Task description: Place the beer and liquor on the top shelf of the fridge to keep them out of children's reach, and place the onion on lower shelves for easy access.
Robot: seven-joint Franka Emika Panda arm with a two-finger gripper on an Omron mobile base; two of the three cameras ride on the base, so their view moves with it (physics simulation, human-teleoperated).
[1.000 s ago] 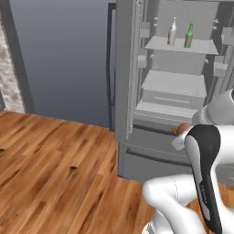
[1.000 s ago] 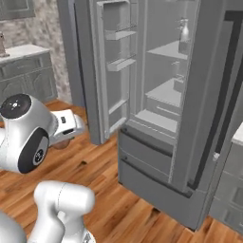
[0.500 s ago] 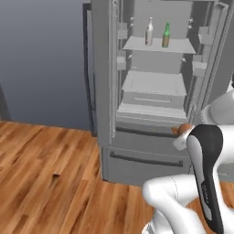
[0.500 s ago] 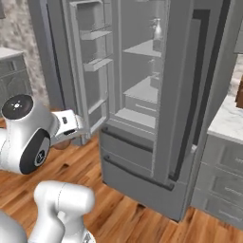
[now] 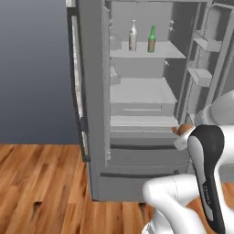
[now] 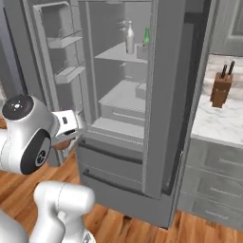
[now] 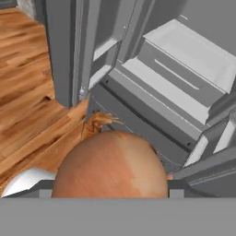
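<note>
The onion (image 7: pixel 110 163), a smooth round orange-brown ball with a papery tuft at its far end, sits clasped between the fingers of the hand (image 7: pixel 110 184), low in front of the open fridge (image 5: pixel 98 151) and just outside its lower shelves (image 5: pixel 141 121). Up on the fridge's top shelf (image 5: pixel 146 49) stand the whitish liquor (image 5: pixel 133 35) and, just beside it, the slim green beer (image 5: pixel 152 39), both upright.
</note>
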